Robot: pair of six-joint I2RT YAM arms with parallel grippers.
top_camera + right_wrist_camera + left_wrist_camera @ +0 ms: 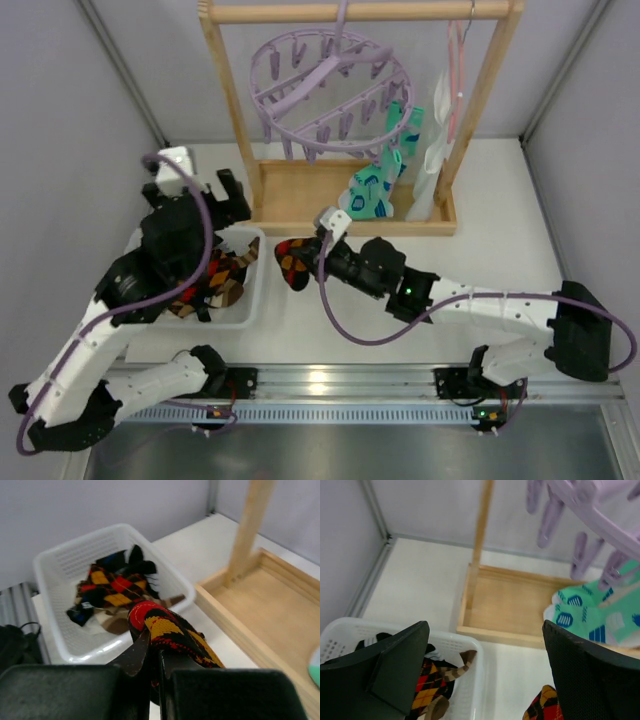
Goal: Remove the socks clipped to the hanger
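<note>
One argyle sock (172, 632) half hidden in right end effector (152, 652), hanger (600, 515) cropped

The left arm (165, 250) covers most of the white basket (256, 285) in the top view. In the left wrist view, the mint sock (585, 612) runs off the right edge and the argyle sock (544, 707) off the bottom.

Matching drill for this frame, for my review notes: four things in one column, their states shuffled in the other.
1 white plastic basket
2 mint-green sock with blue patches
3 red-orange-black argyle sock outside the basket
4 left tool

A open, empty
B pegged to the lilac plastic ring hanger
C holding several socks
D clamped in the right tool

Pairs: 1-C, 2-B, 3-D, 4-A
</note>
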